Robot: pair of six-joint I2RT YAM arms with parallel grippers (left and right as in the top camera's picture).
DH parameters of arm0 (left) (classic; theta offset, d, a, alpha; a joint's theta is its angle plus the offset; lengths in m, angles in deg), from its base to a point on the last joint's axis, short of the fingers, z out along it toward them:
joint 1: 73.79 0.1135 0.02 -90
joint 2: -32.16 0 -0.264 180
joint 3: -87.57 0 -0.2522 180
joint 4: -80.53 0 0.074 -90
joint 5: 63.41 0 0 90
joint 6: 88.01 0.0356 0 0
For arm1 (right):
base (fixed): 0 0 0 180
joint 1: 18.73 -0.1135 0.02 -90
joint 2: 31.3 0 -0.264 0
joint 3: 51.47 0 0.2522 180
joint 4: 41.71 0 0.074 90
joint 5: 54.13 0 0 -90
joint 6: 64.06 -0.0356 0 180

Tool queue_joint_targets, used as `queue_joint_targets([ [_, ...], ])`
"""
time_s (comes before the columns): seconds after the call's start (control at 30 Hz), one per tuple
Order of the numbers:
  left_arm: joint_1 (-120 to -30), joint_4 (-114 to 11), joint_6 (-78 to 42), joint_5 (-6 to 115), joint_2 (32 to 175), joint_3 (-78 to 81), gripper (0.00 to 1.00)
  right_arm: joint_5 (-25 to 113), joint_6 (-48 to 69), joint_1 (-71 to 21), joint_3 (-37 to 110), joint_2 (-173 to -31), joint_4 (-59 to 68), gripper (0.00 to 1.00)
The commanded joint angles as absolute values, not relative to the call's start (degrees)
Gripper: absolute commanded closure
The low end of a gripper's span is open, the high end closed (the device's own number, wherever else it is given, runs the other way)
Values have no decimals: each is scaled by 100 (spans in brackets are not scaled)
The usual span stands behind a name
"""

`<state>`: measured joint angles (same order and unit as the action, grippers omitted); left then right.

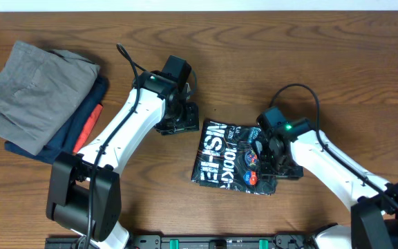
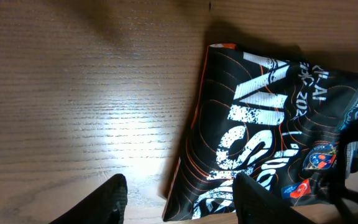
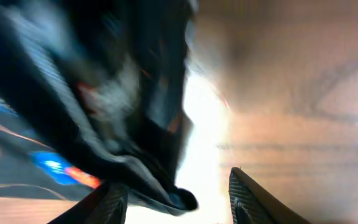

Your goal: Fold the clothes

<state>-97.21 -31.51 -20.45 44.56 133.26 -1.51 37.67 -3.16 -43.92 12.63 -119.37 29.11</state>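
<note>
Surface (image 1: 323, 55) of brown wood carries everything you see. Folded grey, navy and orange-red garments (image 1: 40, 90) sit stacked by its left edge. Your black jersey (image 1: 226, 155) lies folded right of the middle, toward the arms' edge. Your left fingers (image 2: 110, 202) hang released just beside the jersey's left edge. Your right fingers (image 3: 253, 199) stand apart too, with cloth bunched against one.

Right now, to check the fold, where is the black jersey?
Overhead, the black jersey lies folded right of centre, between the left gripper and the right gripper at its right edge.
</note>
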Motion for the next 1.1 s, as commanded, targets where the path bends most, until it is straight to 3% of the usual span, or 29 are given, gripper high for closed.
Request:
queue_joint_targets([
  [0.0,-9728,-3114,-1988,4404,13365,-201,44,3690,-157,-4257,1576,-11740,2592,51],
  [0.27,-9728,-3112,-1988,4402,13365,-201,44,4366,543,-4268,1613,-11819,1036,56],
  [0.67,-9728,-3112,-1990,4404,13365,-201,44,3269,403,-4270,1609,-12219,870,60],
  [0.73,-9728,-3112,-1990,4404,13365,-201,43,3100,366,-4270,1609,-12293,887,69],
  [0.8,-9728,-3109,-1990,4404,13365,-201,44,2963,241,-4264,1609,-12319,948,86],
  [0.87,-9728,-3109,-1990,4404,13365,-201,43,2737,27,-4257,1609,-12313,1009,94],
  [1.07,-9728,-3109,-1990,4404,13365,-201,44,2202,-415,-4043,1620,-12230,1309,95],
])
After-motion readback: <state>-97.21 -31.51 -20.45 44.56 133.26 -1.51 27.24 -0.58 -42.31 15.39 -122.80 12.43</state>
